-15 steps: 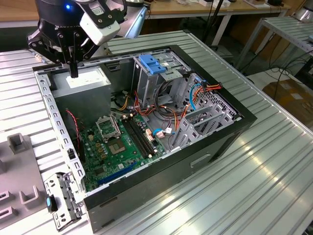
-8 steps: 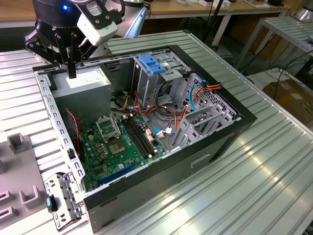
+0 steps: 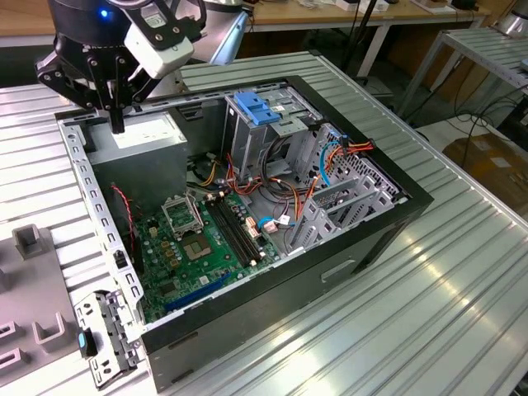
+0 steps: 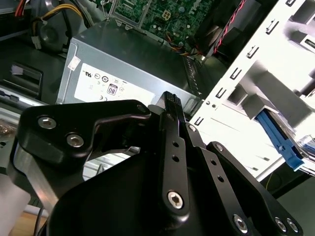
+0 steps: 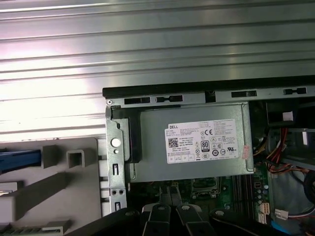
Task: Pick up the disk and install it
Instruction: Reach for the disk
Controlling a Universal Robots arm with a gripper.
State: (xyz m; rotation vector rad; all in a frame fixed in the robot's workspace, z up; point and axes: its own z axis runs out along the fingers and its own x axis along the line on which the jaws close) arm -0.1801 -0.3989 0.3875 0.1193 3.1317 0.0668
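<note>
The gripper (image 4: 170,100) holds its black fingers pressed together. Just beyond the fingertips lies a grey power-supply box (image 4: 133,59), with a green motherboard (image 4: 167,12) farther beyond. A white perforated frame (image 4: 256,83) runs alongside the fingers.

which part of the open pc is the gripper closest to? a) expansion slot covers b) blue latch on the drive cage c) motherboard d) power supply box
d: in the exterior view the gripper hangs right over the power supply, well away from the motherboard and the blue latch.
</note>
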